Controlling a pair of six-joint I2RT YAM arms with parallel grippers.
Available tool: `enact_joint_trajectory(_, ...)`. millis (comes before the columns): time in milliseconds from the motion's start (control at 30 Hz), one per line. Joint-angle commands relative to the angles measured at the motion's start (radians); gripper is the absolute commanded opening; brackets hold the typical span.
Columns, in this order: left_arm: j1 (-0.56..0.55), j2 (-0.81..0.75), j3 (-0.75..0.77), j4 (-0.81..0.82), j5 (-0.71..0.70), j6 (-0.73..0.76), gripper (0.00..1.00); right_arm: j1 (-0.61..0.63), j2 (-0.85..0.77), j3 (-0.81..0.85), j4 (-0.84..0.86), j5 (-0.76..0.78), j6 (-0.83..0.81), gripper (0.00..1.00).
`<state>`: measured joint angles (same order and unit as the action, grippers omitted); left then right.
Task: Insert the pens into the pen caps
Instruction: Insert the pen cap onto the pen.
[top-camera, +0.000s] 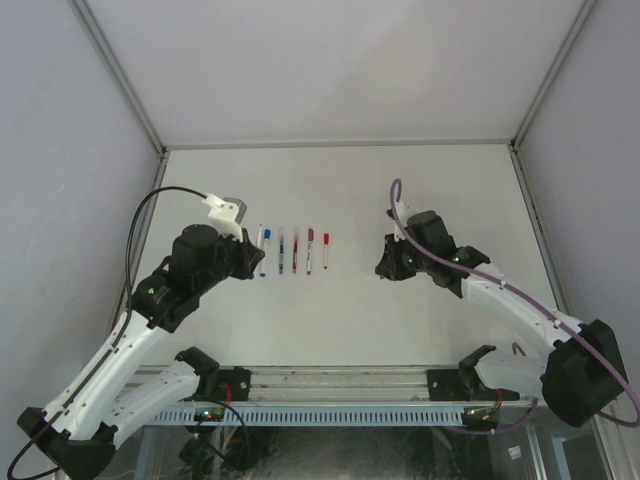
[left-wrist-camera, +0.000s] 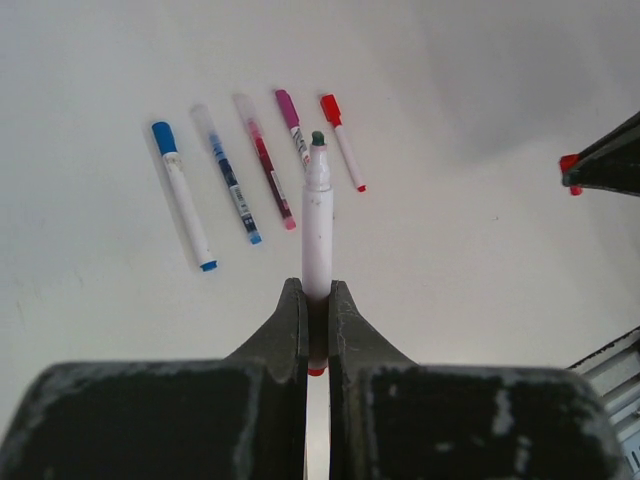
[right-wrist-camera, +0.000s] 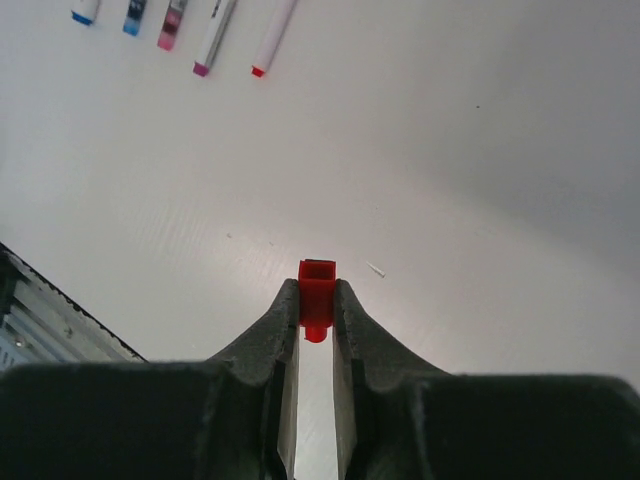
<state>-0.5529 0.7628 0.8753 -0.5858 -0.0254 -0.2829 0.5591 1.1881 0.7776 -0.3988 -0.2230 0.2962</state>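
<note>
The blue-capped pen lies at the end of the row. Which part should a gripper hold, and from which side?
Probably the blue-capped pen by the middle of its white barrel, from straight above, closing across its width: it lies flat and thin on the table, with the neighbouring pen close beside it.

The pen is white with a dark tip; the pen cap is red.

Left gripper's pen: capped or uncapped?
Uncapped: the pen shows a bare dark tip; the red cap is apart, pinched in the right gripper.
</note>
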Motion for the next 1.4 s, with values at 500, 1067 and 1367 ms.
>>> enact_joint_trajectory(500,-0.041,-0.006,-0.035,0.151,-0.035,-0.092,0.0,-0.098,-0.336,-0.099,0.149,-0.058,0.1,0.0)
enact_joint_trajectory(1067,-0.363,0.125,-0.056,0.329,-0.183,-0.204,0.0,-0.211,-0.431,-0.219,0.359,-0.128,0.282,0.0)
enact_joint_trajectory(1367,-0.431,0.185,-0.041,0.373,-0.197,-0.215,0.0,-0.216,-0.41,-0.229,0.393,-0.184,0.377,0.0)
